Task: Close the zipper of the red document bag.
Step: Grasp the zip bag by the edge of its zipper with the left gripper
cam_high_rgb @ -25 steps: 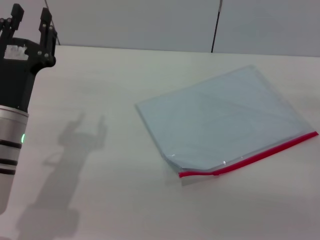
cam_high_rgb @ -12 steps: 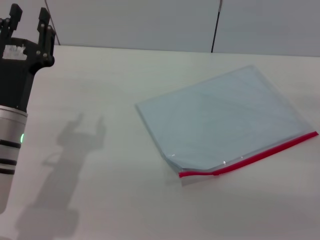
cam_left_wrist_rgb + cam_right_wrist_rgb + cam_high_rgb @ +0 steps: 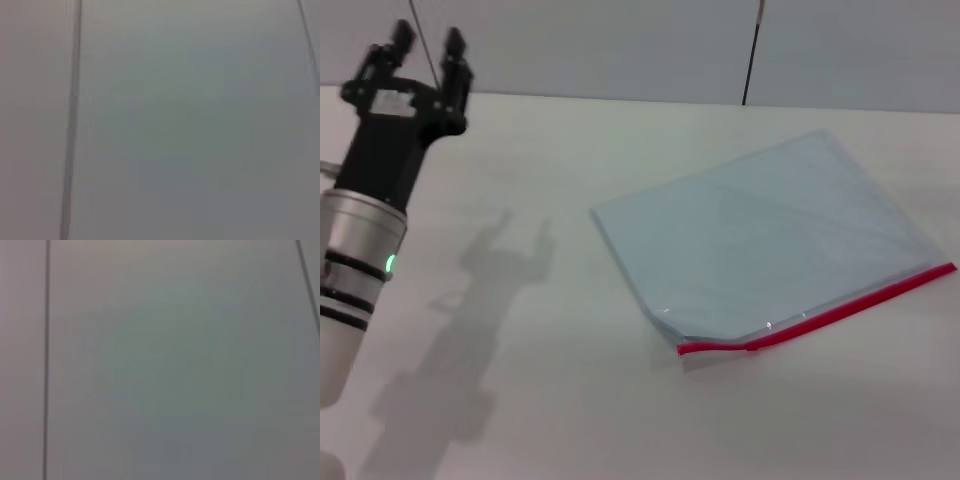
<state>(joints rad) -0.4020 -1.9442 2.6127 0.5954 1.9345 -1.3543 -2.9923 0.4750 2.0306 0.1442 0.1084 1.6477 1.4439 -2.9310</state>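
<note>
A: Left jaws (image 3: 425,47), status?

B: Raised above the far left part of the tabletop (image 3: 570,400), pointing up and away. The two dark fingers (image 3: 453,50) stand apart with a clear gap between them. Nothing is held and nothing is touched. The arm casts a forked shadow on the tabletop just to the bag's side of it.

A: Where is the red-zippered document bag (image 3: 760,235) relative to those jaws?

B: Well apart, off to their right and nearer the robot. It lies flat on the tabletop, turned at an angle, pale blue-grey and see-through.

A: And the zipper (image 3: 850,305)?

B: A thin red strip along the bag's near long edge, the edge farthest from the jaws. It runs from the near corner out to the right edge of the head view. A small red slider (image 3: 769,325) sits on it close to the near corner. At that corner the strip bends and the bag's edge looks slightly lifted.

A: Right jaws?

B: Not seen from the head camera. Both wrist cameras show only a plain grey surface with thin dark lines, so I cannot tell their state.
</note>
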